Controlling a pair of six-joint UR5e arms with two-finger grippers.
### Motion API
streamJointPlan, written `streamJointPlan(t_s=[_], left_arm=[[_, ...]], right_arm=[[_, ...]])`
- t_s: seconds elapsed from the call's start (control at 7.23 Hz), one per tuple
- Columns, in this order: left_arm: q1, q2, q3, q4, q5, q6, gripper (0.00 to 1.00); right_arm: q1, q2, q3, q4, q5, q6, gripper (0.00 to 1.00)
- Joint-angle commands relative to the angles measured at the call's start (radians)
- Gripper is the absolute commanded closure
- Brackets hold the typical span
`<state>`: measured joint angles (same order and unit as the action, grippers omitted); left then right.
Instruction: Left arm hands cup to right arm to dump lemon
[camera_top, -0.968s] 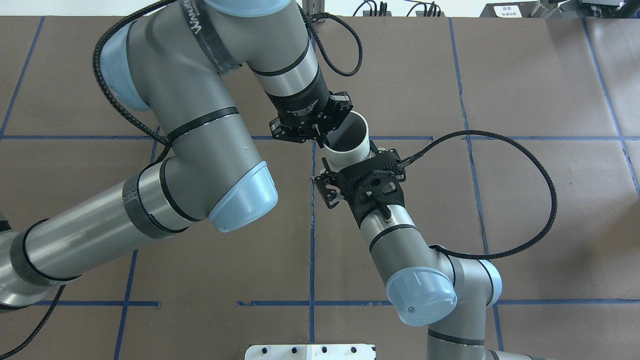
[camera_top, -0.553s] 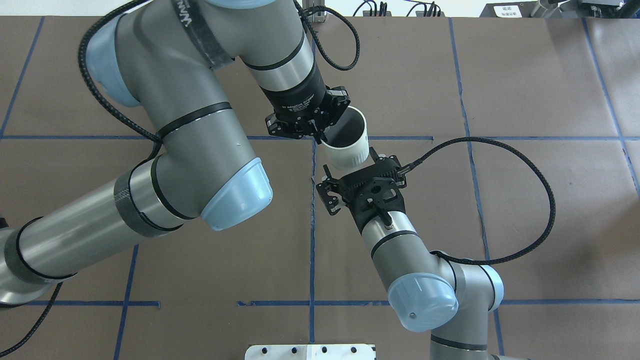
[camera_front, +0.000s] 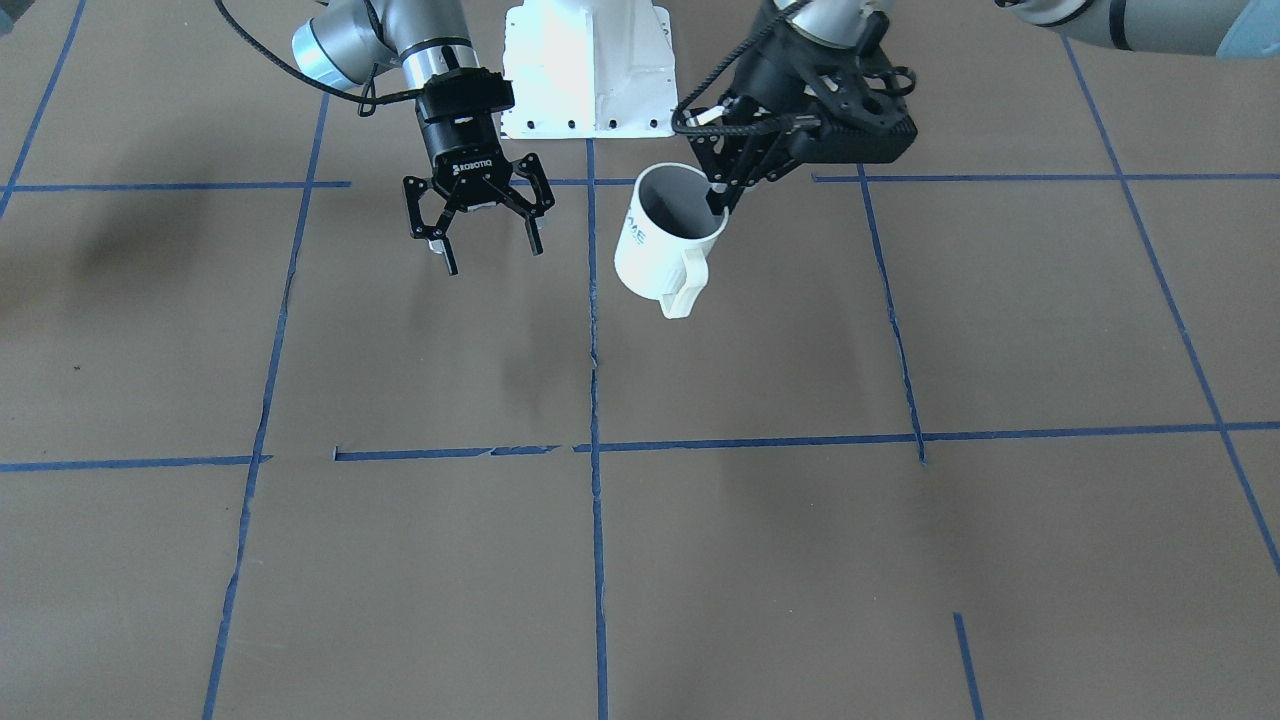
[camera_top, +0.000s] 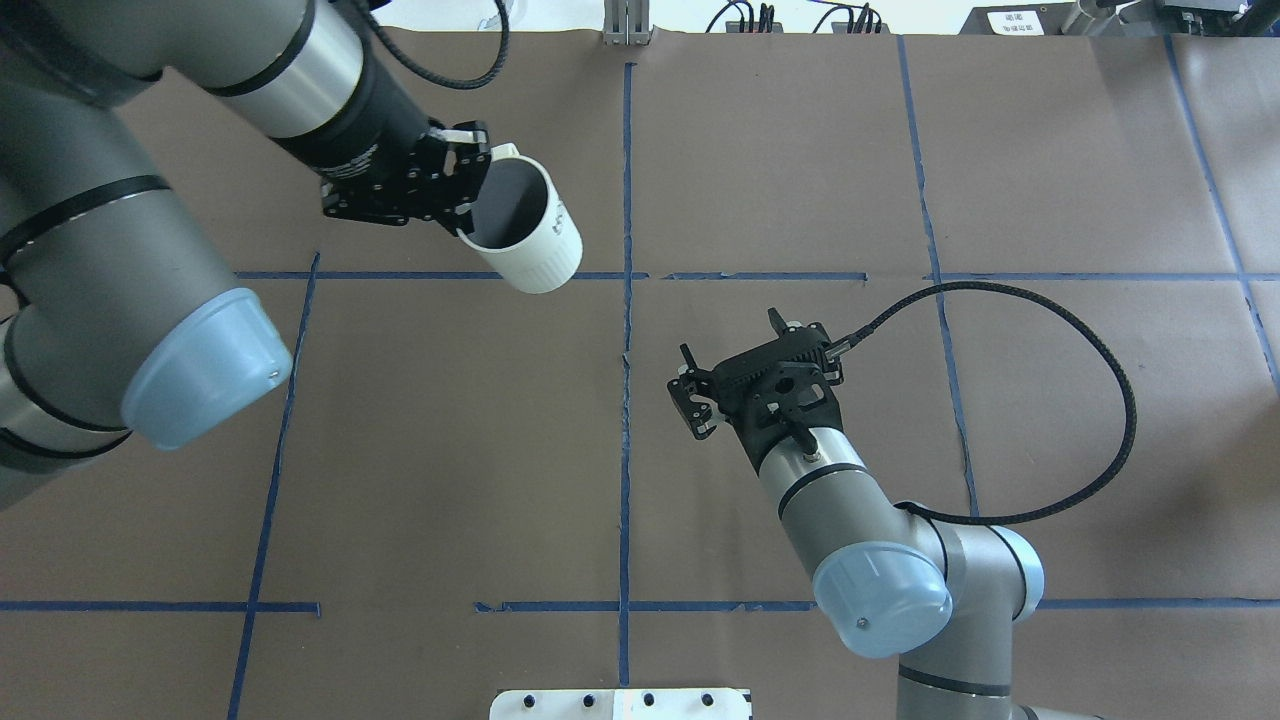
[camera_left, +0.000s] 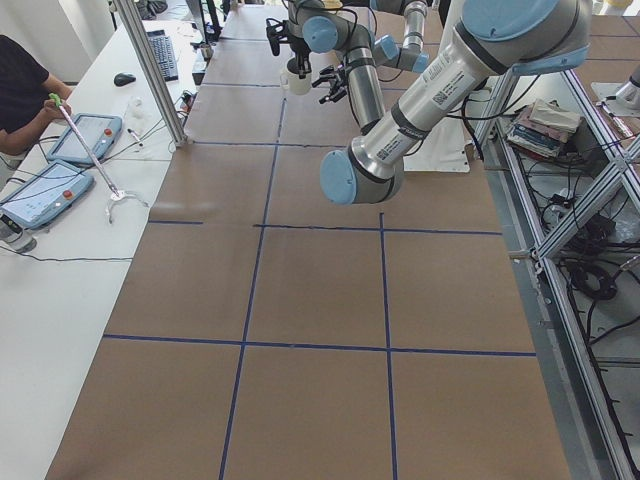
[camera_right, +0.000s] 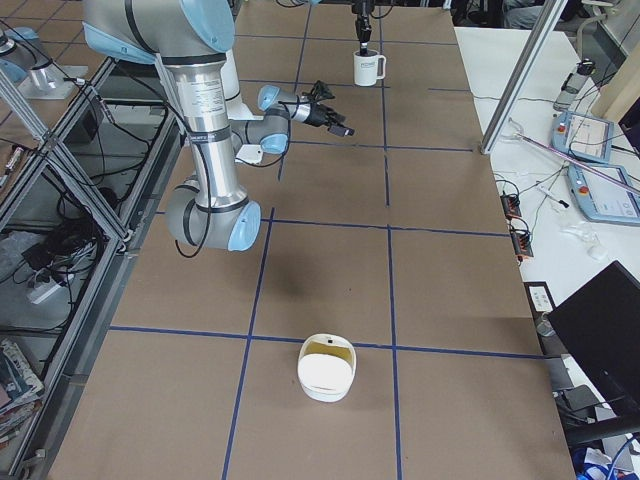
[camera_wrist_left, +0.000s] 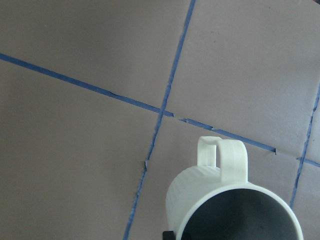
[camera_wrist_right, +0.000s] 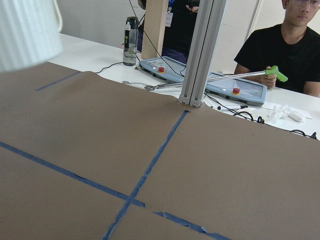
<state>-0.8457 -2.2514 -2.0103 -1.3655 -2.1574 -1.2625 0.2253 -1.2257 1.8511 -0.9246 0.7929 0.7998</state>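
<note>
The white ribbed cup (camera_front: 662, 245) hangs above the table, tilted, handle toward the front camera. My left gripper (camera_front: 718, 200) is shut on its rim, one finger inside. In the overhead view the cup (camera_top: 525, 240) is left of the centre tape line, held by the left gripper (camera_top: 468, 208). The left wrist view shows the cup (camera_wrist_left: 225, 205) and its grey inside from above. No lemon shows in any view. My right gripper (camera_front: 493, 255) is open and empty, apart from the cup, and also shows in the overhead view (camera_top: 733, 368). The cup's blurred side (camera_wrist_right: 25, 30) fills the right wrist view's top left corner.
Brown paper with blue tape lines covers the table (camera_top: 800, 180). The white robot base plate (camera_front: 590, 70) lies between the arms. A white bowl (camera_right: 326, 367) with a yellowish inside stands toward the table's right end. Operators and tablets (camera_wrist_right: 225, 87) are beyond the far edge.
The left arm has swung to the left with the cup, away from the right gripper that stood against it. The right gripper has drawn back a little.
</note>
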Motion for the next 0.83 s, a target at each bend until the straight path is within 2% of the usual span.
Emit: streamJointPlan(t_s=[0.0,0.28,0.41,0.69], left_arm=[[-0.060,0.210,-0.073,-0.033,-0.001,0.256,1.00],[-0.145,0.356,-0.064,-0.046,-0.005,0.488,1.00],[-0.182,0.430,-0.061,-0.047,-0.007,0.612,1.00],[-0.239,0.464,0.026,-0.046,-0.036,0.698,1.00]], right_arm=[[0.127,-0.026,0.011,-0.005,0.210,0.010,0.01],[0.338,-0.075,0.013,-0.011,0.503,0.010,0.01],[0.459,-0.107,0.014,-0.013,0.689,0.010,0.01],[0.691,-0.194,0.014,-0.023,1.052,-0.004,0.01]])
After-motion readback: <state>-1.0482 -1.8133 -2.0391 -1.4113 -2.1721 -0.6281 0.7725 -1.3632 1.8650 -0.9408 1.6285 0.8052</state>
